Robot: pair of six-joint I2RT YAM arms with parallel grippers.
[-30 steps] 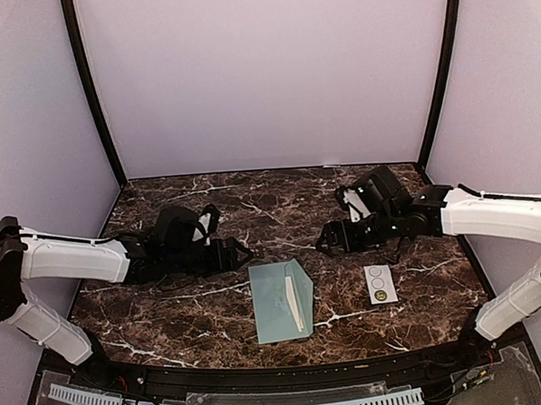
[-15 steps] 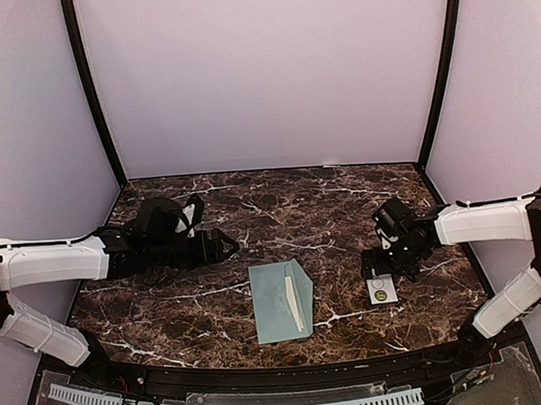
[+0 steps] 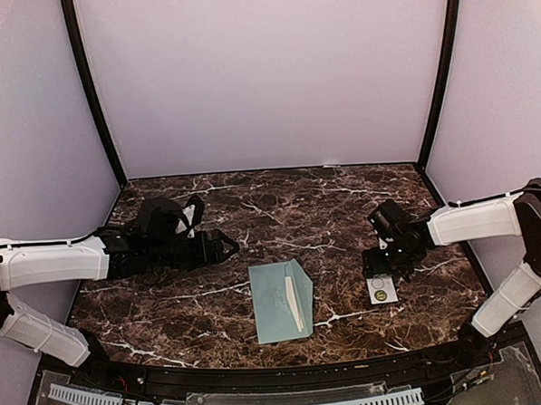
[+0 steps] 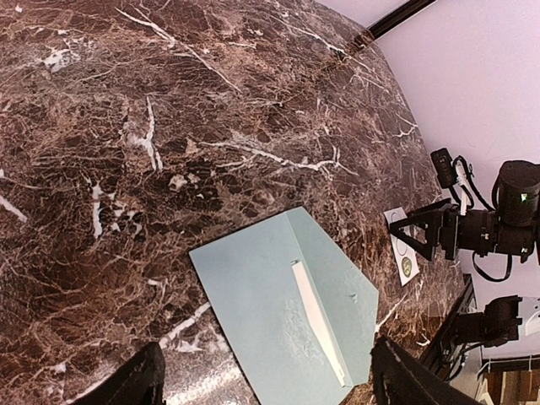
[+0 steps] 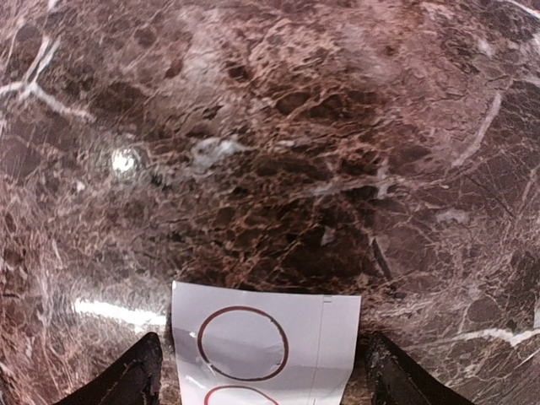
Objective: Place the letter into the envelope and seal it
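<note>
Sealing judged in hand: sticker strip is straddled by the spread right gripper, left gripper also spread; pinch needed next.

The table top is finished as dark brown veined marble, polished and glossy, with glare carried on it. The envelope is made of smooth matt paper. The small white strip is seen as paper, possibly slightly coated. The arm shells are moulded in smooth white plastic.
</note>
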